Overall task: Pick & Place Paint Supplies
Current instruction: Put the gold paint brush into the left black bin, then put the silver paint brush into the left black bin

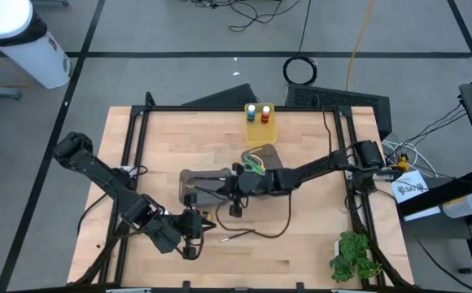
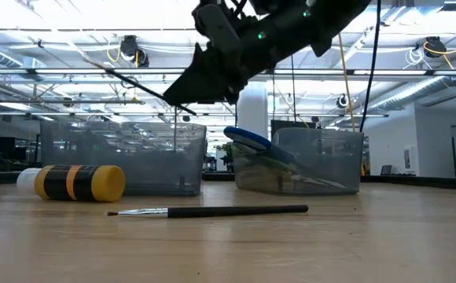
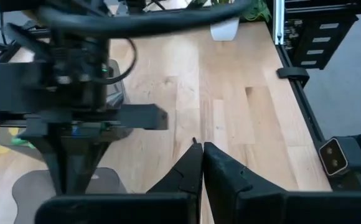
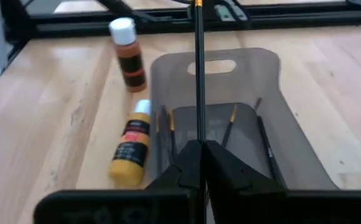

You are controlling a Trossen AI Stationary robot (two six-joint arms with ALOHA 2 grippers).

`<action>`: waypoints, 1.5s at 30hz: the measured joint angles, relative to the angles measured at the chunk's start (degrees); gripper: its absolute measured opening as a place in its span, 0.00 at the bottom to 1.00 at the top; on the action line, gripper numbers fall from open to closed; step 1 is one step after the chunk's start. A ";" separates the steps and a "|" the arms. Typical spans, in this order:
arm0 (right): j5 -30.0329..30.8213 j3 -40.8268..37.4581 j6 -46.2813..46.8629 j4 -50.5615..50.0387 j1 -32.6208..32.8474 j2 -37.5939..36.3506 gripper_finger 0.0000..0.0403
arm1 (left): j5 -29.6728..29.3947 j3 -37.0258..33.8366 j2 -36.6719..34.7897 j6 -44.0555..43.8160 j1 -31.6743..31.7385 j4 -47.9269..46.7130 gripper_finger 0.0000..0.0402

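The right gripper (image 4: pixel 198 158) is clenched on a thin brush (image 4: pixel 199 74), which stands out straight from between its fingertips. It hangs above the grey bin (image 4: pixel 230 124) near the middle of the table (image 1: pixel 317 244), and the brush points over this bin. In the right wrist view, more brushes (image 4: pixel 230 124) lie inside the grey bin. Just beside that bin lie two paint bottles on the wood: a yellow bottle (image 4: pixel 131 149) on its side and an orange bottle (image 4: pixel 129 56) a bit farther away.

The left gripper (image 3: pixel 200 165) is closed with nothing between its fingers, and it waits high above the front left part of the table.

In the low view, one brush (image 2: pixel 212 211) lies flat on the table in front, and a yellow bottle with black bands lies on its side before the left grey bin (image 2: pixel 126 157). A second grey bin (image 2: pixel 314 161) stands to the right of it, with blue scissors (image 2: pixel 251 141) and a green handle leaning out over its edge.

In the high view, a yellow bin (image 1: pixel 261 124) stands at the far side of the table with a blue pot (image 1: pixel 252 111) and an orange-red pot (image 1: pixel 267 112) in it. A green sprig (image 1: pixel 351 254) lies at the front right corner
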 joint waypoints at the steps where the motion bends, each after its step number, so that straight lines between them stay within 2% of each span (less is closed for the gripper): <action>1: -0.45 0.00 0.93 -0.10 -0.26 0.00 0.03 | 0.00 0.00 0.00 0.00 -0.02 0.00 0.06; 10: -1.14 0.00 2.92 -0.86 -0.63 -0.02 0.28 | 0.04 0.00 0.02 -0.81 -0.06 -0.33 0.06; 16: -2.65 0.00 2.41 0.80 0.51 -0.05 0.39 | 0.07 0.00 0.02 -2.67 -0.08 -0.33 0.06; 20: -4.30 -0.04 -1.56 2.83 4.45 -2.54 0.40 | 0.73 -2.81 0.02 -6.90 -0.06 3.47 0.06; 24: -3.59 -0.06 -5.22 0.98 9.78 -6.48 0.39 | 5.66 -9.47 0.09 -8.12 -0.01 12.24 0.06; 29: 3.68 0.00 -10.26 0.27 18.21 -10.58 0.35 | 6.81 -19.03 0.90 -10.70 0.10 28.28 0.06; 32: 9.06 0.07 -11.13 0.89 22.05 -10.86 0.33 | 7.59 -20.60 5.49 -9.41 0.10 31.61 0.06; 35: 14.10 0.01 -11.17 0.43 24.40 -10.62 0.32 | 10.92 -16.37 13.10 -6.87 0.99 31.71 0.02; 37: 14.43 0.01 -10.98 0.17 24.92 -10.66 0.32 | 12.55 -12.46 17.01 -5.26 2.16 28.73 0.02; 42: 13.84 0.02 -7.27 -3.72 24.98 -10.69 0.32 | 14.33 -2.74 23.31 -6.62 4.57 12.94 0.03; 45: 13.88 0.02 -6.79 -5.62 24.92 -10.69 0.32 | 15.76 0.63 25.40 -8.41 5.25 6.27 0.01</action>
